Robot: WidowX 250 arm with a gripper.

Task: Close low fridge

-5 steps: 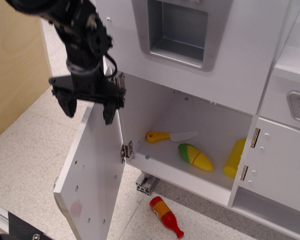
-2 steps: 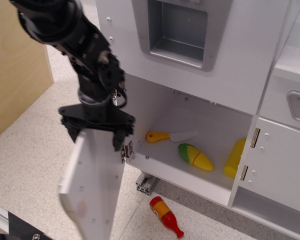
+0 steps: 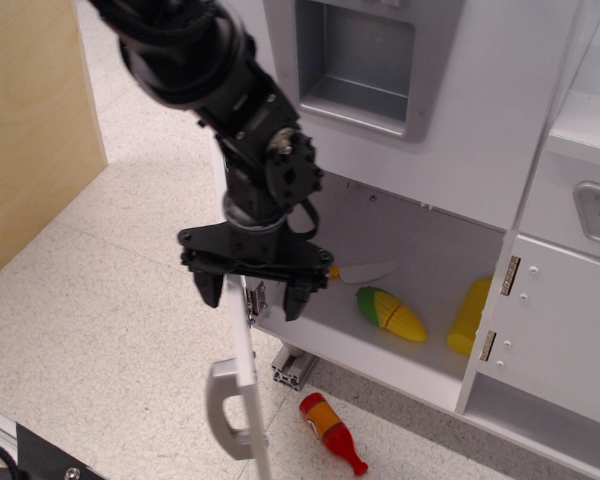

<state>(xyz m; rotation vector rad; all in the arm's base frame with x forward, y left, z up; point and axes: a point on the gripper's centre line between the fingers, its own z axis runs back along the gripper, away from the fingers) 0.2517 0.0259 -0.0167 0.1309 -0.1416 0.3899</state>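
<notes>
The low fridge (image 3: 420, 250) is a white open compartment under the panel with the grey recessed dispenser. Its white door (image 3: 248, 390) stands swung out, seen almost edge-on, with the grey curved handle (image 3: 223, 410) on its left face. My black gripper (image 3: 250, 290) is open, its two fingers straddling the door's top edge near the hinge. Nothing is held between the fingers but the door edge. Inside the fridge lie a toy knife (image 3: 355, 272), a corn cob (image 3: 390, 312) and a yellow bottle (image 3: 468, 315).
A red and yellow toy bottle (image 3: 332, 432) lies on the speckled floor below the fridge. A handle-less white cabinet door (image 3: 560, 345) with metal hinges stands at right. A wooden panel (image 3: 30, 120) stands at left. A metal rail foot (image 3: 292, 368) sits under the fridge.
My gripper has moved right and down along the door's top edge. The door has swung toward the fridge, from showing its inner face to edge-on with the handle now in view.
</notes>
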